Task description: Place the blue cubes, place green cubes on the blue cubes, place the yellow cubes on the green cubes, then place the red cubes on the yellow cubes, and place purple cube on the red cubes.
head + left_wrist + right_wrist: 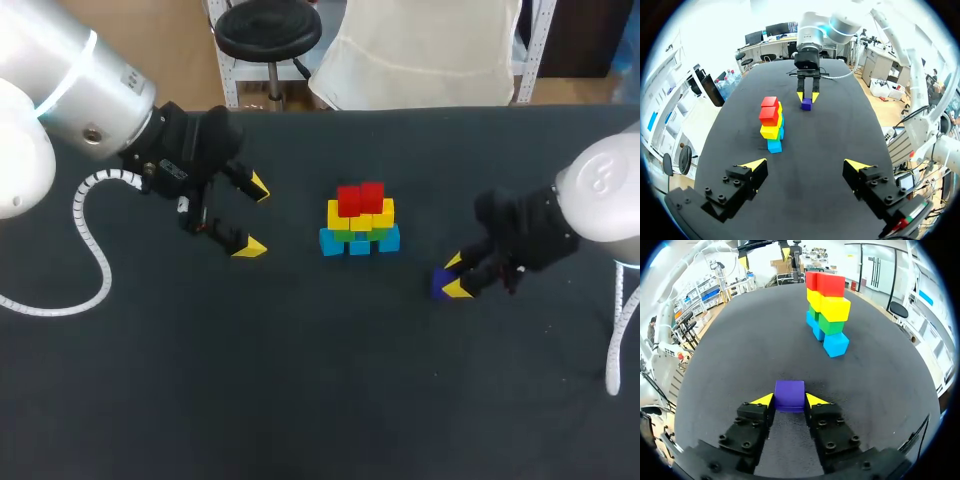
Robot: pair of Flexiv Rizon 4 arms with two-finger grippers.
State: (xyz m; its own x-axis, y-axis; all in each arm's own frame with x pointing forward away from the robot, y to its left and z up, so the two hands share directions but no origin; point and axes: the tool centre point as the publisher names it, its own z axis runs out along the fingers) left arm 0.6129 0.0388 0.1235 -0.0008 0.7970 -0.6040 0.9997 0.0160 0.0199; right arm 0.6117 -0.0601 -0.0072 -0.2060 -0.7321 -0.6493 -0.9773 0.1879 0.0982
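Between the fingers of the right gripper (790,401) the purple cube (789,392) is clasped: the two yellow tips are pressed against its opposite side faces, so the jaws are closed only to the cube's width. The grip is taken high on the sides, and the top face is left bare. The cube appears to rest on the table (300,400) and is not yet lifted. It is held this way, it is judged, because it is the last piece of the task and is to be carried up and set down from above.

Well apart from the gripper, ahead of its fingers, the stack is seen. The red cubes (826,283) are set on top, with the yellow cubes (835,308) under them, the green cubes (830,324) lower down, and the blue cubes (836,344) on the table as the base. The top layer is narrower than the one below, so a small flat top is offered by the reds for the purple one.

On the far side of the stack the left gripper (254,217) is held off the table, spread wide with nothing in it. It is kept clear of the stack, probably so that room is left for the right arm's approach.
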